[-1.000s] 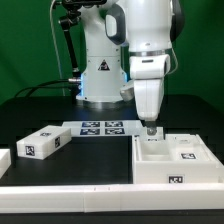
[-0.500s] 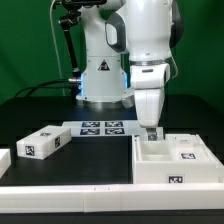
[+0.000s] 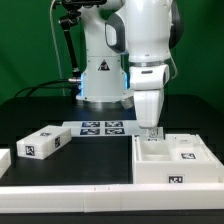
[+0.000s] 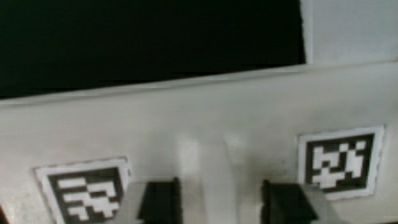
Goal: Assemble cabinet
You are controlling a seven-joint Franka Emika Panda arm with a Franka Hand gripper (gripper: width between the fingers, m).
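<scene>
The cabinet's white open-box shell [image 3: 172,160] lies at the exterior view's right, with tags on its front and inside. My gripper [image 3: 150,132] points straight down at the shell's back left corner. In the wrist view the gripper [image 4: 222,203] is open, and its two dark fingers [image 4: 164,202] stand apart on either side of a raised white ridge [image 4: 214,160] of the shell. Two tags [image 4: 338,160] flank that ridge. A white drawer block [image 3: 40,143] with tags lies at the exterior view's left, apart from the gripper.
The marker board [image 3: 100,127] lies flat in front of the robot base [image 3: 100,75]. Another white part [image 3: 3,158] shows at the left edge. A white rail [image 3: 70,195] runs along the table's front.
The arm has lowered a little toward the shell's corner. The parts on the table have not moved.
</scene>
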